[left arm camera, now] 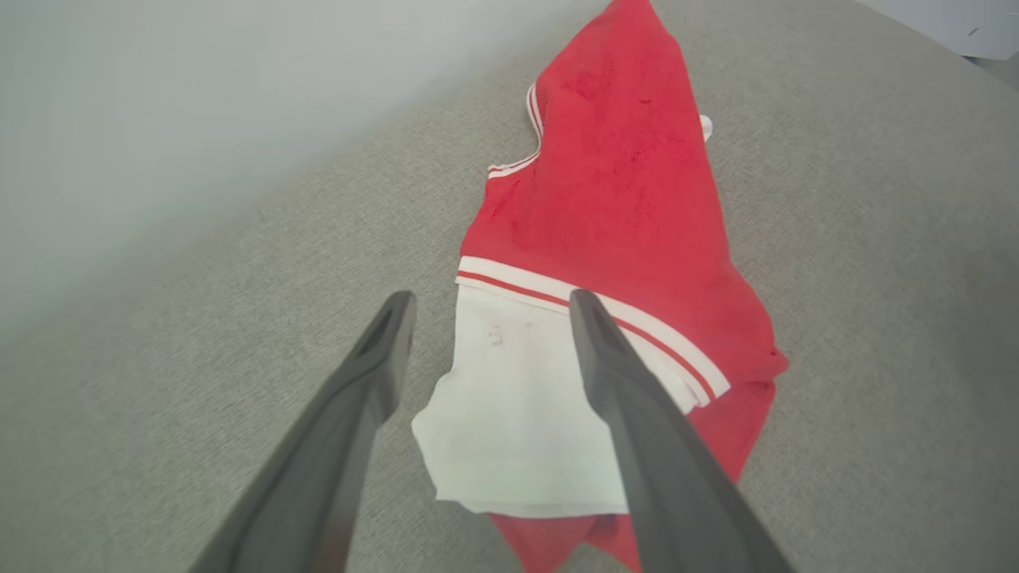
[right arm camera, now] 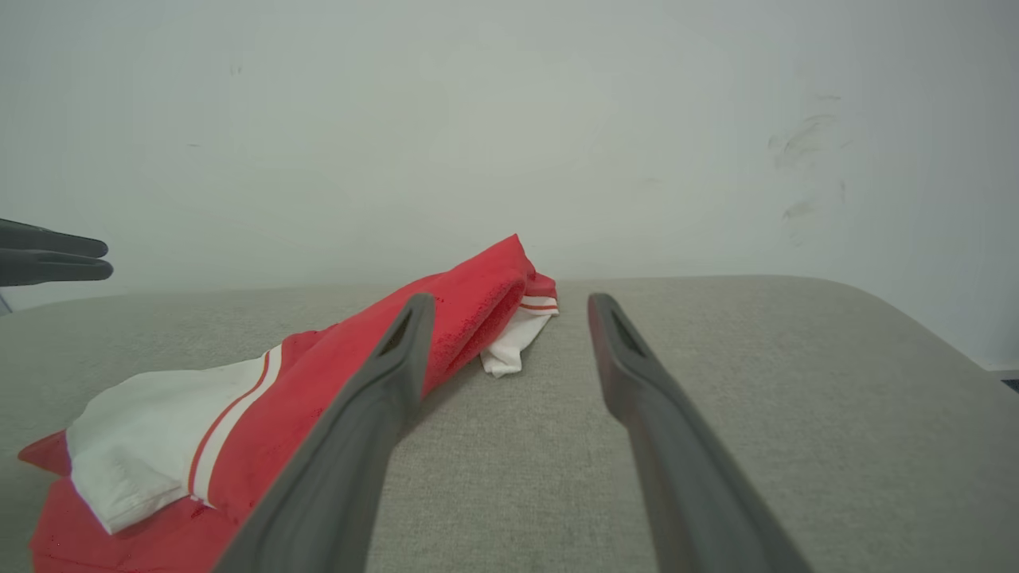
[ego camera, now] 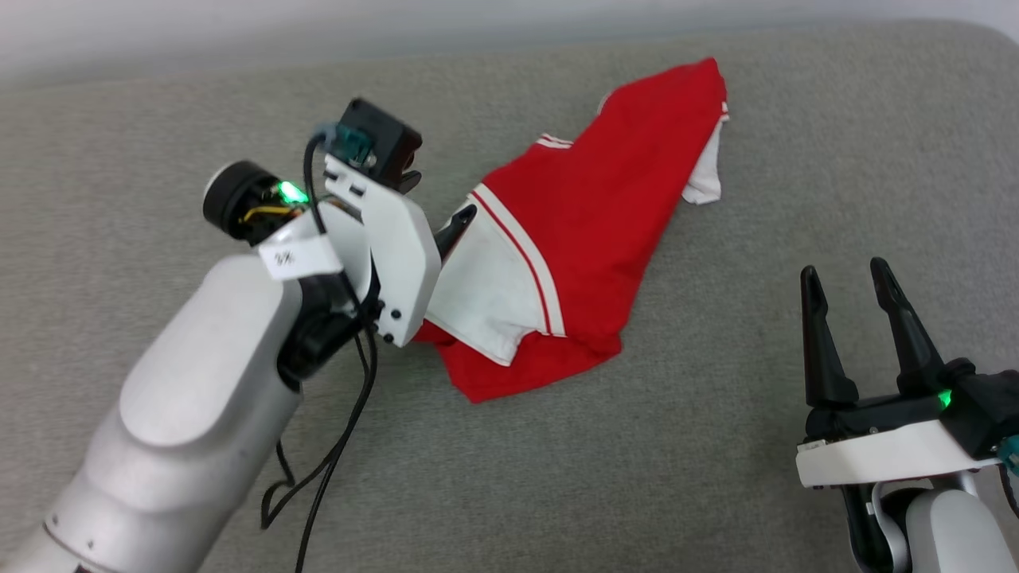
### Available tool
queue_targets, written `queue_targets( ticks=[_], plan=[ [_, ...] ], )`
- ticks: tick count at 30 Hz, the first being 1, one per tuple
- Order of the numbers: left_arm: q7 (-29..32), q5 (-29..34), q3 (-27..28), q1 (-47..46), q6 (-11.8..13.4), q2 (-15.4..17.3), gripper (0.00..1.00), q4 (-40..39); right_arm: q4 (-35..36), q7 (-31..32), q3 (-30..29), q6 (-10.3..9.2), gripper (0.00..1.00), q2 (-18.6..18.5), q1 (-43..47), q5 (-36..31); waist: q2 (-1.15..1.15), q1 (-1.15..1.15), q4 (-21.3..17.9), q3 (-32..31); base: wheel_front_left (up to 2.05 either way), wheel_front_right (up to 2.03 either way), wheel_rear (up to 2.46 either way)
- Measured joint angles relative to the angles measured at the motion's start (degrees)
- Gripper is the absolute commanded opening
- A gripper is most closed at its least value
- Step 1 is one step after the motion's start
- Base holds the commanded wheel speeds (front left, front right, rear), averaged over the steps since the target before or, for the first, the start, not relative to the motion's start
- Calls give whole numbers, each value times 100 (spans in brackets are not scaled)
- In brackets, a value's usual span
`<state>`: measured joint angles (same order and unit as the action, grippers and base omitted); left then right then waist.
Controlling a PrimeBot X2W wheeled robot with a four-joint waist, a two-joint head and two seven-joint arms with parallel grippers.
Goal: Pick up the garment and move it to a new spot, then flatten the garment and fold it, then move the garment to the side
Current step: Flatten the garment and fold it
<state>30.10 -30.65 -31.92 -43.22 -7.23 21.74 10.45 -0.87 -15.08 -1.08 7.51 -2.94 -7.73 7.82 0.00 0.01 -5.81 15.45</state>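
1. Looking down from the head view, you find the garment (ego camera: pixel 589 239) lying crumpled on the grey woven surface (ego camera: pixel 716 446). It runs diagonally from the near middle to the far right. Only its red cloth, striped trim and white sleeves show. One white sleeve (ego camera: pixel 486 294) lies on top at the near end, and the other sleeve (ego camera: pixel 704 179) peeks out at the far end. Your left pincer (ego camera: pixel 438 199) sits at the near sleeve's edge, with a black cable (ego camera: pixel 334 454) hanging under its forearm. Your right pincer (ego camera: pixel 844 270) stands spread at the lower right, well apart from the cloth, holding nothing.

2. In the left wrist view, the left pincer (left arm camera: pixel 491 298) is spread wide. One finger is over the near white sleeve (left arm camera: pixel 517 430), the other over bare surface to its left, and nothing is pinched. Whether the tips touch the cloth you cannot tell. The red body (left arm camera: pixel 629 183) stretches away beyond the trim.

3. In the right wrist view, the right pincer (right arm camera: pixel 511 301) is spread above bare surface (right arm camera: pixel 716 398). The garment (right arm camera: pixel 350 358) lies to the left, partly behind one finger. The left pincer (right arm camera: pixel 56 255) pokes in at the left edge, before a pale wall (right arm camera: pixel 478 119).
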Motion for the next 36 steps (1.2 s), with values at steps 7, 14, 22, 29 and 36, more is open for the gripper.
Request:
queue_targets(
  ticks=[7,14,22,29,36],
  plan=[
    [1061,-660,-441,-851,-16,203,100,592,25,0,91,0,100,0,-141,135,0,0,-368,479,0,0,0],
    [1294,-843,-749,-1283,-18,443,100,1082,33,0,192,0,100,-1,-288,287,0,0,-653,825,0,0,0],
    [1328,-778,-1157,-1558,-18,641,100,1555,36,0,272,0,100,-1,-347,396,0,0,-840,1093,0,0,0],
    [1401,-1132,-1478,-1701,-16,712,0,1607,45,0,242,0,100,0,-379,415,0,-1,-827,1217,0,0,0],
    [687,-1350,-1485,-1592,-31,853,0,1826,1,0,229,0,100,0,-377,289,0,-1,-689,1021,0,0,0]
  ],
)
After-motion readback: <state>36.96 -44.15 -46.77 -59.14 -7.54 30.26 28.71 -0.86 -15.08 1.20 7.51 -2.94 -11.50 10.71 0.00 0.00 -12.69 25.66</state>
